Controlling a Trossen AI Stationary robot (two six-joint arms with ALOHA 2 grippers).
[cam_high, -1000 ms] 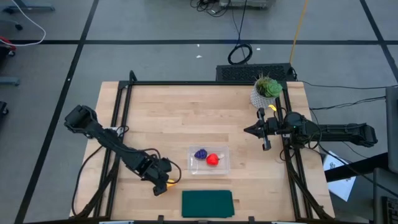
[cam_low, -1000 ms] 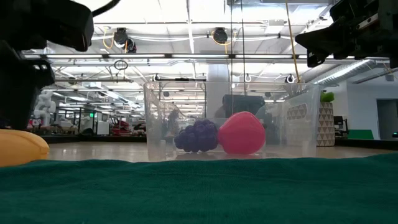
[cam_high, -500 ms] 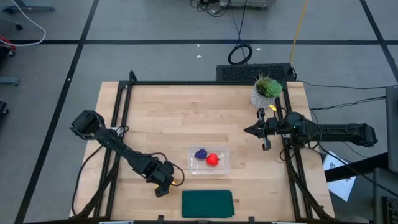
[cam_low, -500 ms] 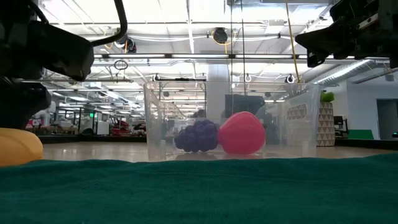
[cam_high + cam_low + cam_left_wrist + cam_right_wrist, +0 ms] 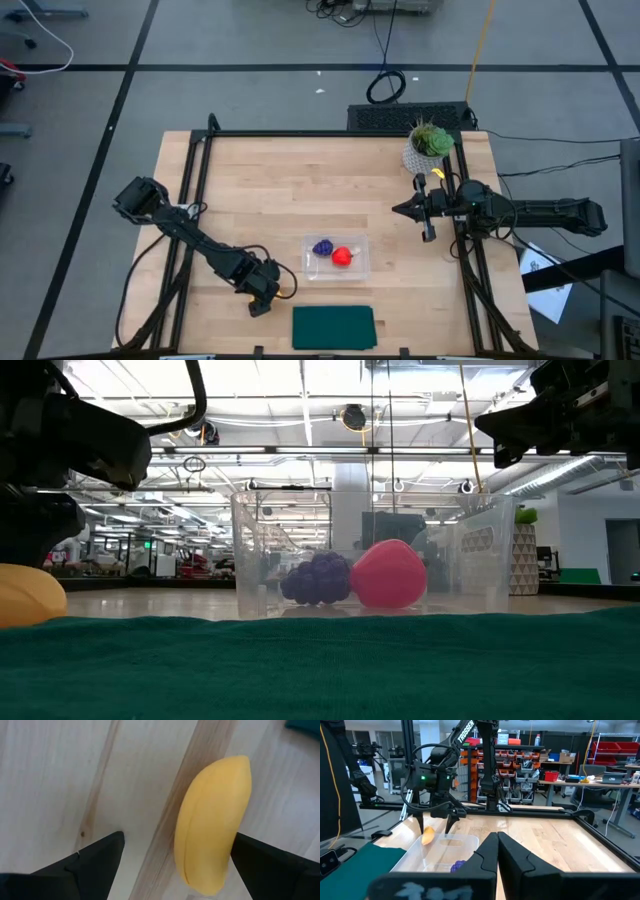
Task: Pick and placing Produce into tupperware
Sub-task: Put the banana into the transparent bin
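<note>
The yellow banana [image 5: 210, 825] lies on the wood near the table's near edge, left of the tupperware [image 5: 361, 270]. My left gripper [image 5: 272, 293] is open above it, pointing down, with one finger on each side of the fruit [image 5: 285, 292]. The clear tupperware rests flat on the table and holds the purple grape cluster [image 5: 322, 248] and the red strawberry [image 5: 342, 257]. The low view shows both pieces, grape cluster [image 5: 318, 578] and strawberry [image 5: 388, 574], sitting on the container's floor. My right gripper [image 5: 397, 210] is shut and waits raised near the table's right edge. My left gripper comes at the banana from above with its fingers across it. One finger [image 5: 260, 865] stands right at the banana's straighter inner side, and I cannot tell whether it touches. The other finger [image 5: 95, 860] is clear of it. The banana lies flat on the table.
A flat dark green cloth [image 5: 333, 326] lies at the near edge, just right of the banana and in front of the tupperware. A potted plant [image 5: 428, 145] stands at the far right corner. Black frame rails [image 5: 190, 200] run along the table's sides.
My left gripper has come down over the banana and shifted slightly toward the table's near edge, staying open. For the last half second it has kept still. The right arm has not moved.
</note>
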